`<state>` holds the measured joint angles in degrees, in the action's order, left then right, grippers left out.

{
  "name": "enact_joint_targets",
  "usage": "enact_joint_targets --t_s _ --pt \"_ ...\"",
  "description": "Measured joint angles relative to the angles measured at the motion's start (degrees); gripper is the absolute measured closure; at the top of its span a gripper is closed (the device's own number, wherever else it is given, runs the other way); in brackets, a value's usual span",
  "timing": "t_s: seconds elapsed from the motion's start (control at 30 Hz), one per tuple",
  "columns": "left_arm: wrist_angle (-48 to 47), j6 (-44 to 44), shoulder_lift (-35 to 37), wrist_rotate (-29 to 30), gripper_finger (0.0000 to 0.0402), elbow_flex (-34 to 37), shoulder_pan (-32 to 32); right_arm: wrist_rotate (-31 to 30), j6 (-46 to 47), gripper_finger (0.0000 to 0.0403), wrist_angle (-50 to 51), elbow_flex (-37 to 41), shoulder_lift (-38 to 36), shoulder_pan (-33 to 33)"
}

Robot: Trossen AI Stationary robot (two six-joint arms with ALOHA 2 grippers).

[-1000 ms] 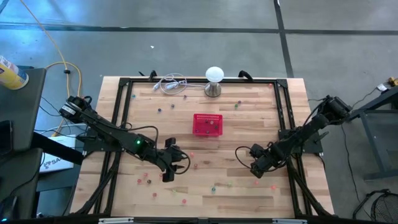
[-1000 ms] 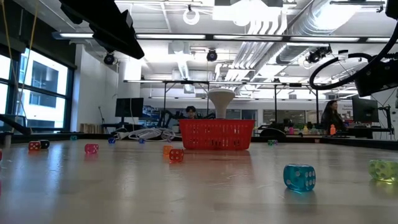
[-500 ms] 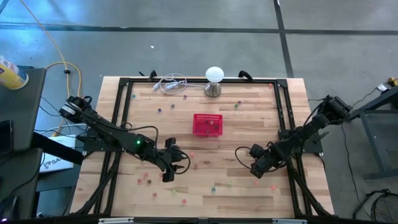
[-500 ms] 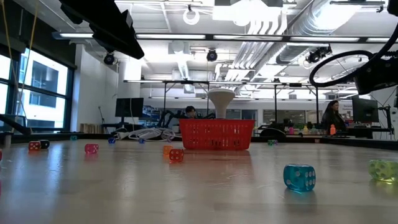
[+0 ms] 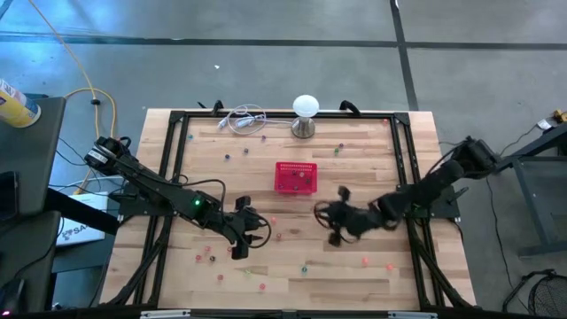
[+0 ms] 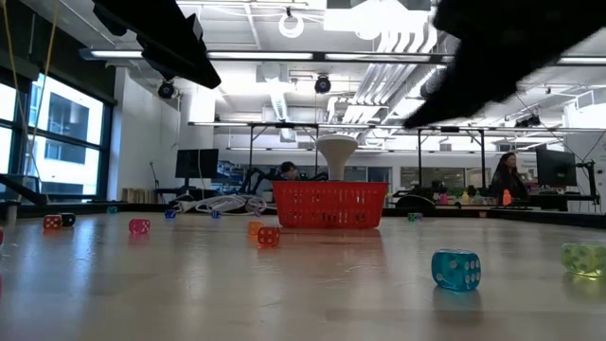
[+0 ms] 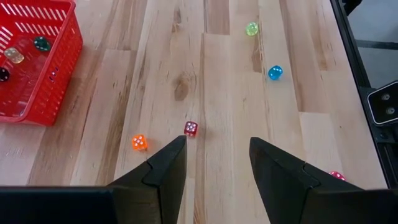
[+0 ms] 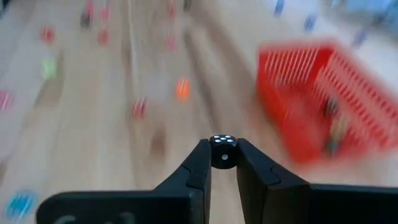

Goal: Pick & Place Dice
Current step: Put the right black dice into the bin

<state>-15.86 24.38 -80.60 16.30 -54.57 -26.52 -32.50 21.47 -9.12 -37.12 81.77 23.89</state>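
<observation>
Clearly, your right gripper (image 8: 223, 163) was clenched on a black die (image 8: 223, 151), which sat between the fingertips with white pips up. That arm stretched from the table's right edge toward the middle, its gripper (image 5: 339, 215) above the wood, just beside the red basket (image 5: 295, 178). Your left gripper (image 7: 217, 163) hung with fingers apart, holding nothing, over bare boards near a red die (image 7: 191, 129) and an orange die (image 7: 139, 142). Other dice lay scattered on the table (image 5: 354, 275).

Right claw (image 8: 223, 163) pinched shut mid-table, arm outstretched; left claw (image 7: 216, 163) parted, well above the table.
</observation>
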Motion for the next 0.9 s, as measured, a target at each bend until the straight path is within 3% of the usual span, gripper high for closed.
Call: enact_joint_targets --t_s 0.1,0.23,0.4,0.73,0.9 --pt "0.00 0.00 0.00 -0.01 0.0233 0.00 0.00 3.74 -6.87 0.0370 -7.71 -0.04 1.24 -7.13" --pt "-0.17 0.00 0.00 -0.01 0.0233 0.00 -0.01 11.89 -8.30 0.0364 -12.16 0.06 6.08 -16.19" --pt "-0.79 -0.01 -0.01 -0.01 0.0233 0.55 0.00 20.74 -9.92 0.0312 -18.25 0.02 11.34 -22.71" --pt "-0.58 0.00 -0.02 -0.01 0.0233 1.55 0.00 20.58 -9.71 0.0177 -22.87 -0.09 12.84 -23.40" --pt "-0.50 0.00 -0.02 -0.01 0.0233 1.55 0.00 14.15 -11.19 0.0160 -18.46 -0.09 12.84 -23.14"
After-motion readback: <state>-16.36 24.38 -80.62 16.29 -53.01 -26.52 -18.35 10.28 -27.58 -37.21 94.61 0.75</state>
